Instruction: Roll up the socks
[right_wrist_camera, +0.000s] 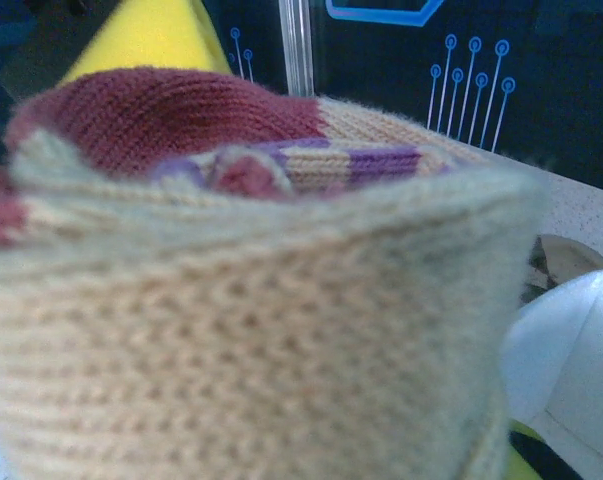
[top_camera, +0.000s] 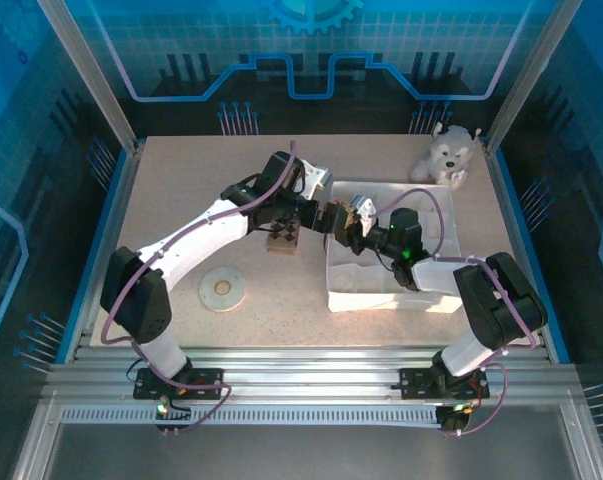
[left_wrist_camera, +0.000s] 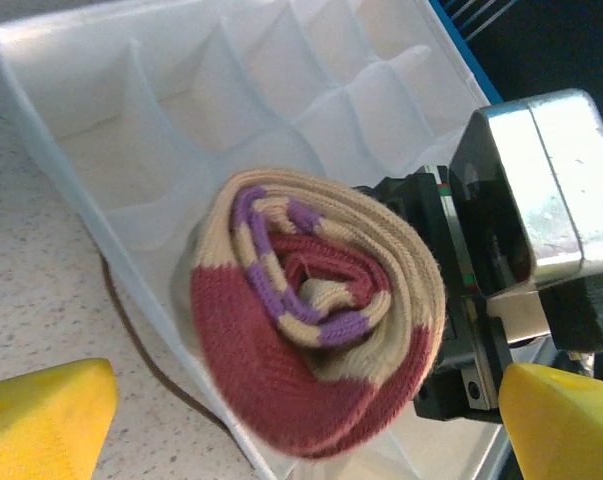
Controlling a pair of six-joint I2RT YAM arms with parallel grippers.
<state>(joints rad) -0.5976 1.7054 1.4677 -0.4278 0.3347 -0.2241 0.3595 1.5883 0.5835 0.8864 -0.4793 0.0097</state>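
Rolled sock (left_wrist_camera: 316, 330), tan with dark red and purple stripes, is pinched by the right jaws at the left edge of the white divided bin (top_camera: 371, 295); cannot tell if it sits in a compartment. Left jaws are spread wide on either side of it, yellow fingertips (left_wrist_camera: 41, 425) clear of the fabric. Argyle sock (top_camera: 283, 240) lies on the table (top_camera: 181, 190), just left of the bin. Plush dog (top_camera: 446, 155) at far right.

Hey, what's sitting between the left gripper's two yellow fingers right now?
The rolled sock, clear of both fingers, with the white divided tray behind, in the left wrist view.
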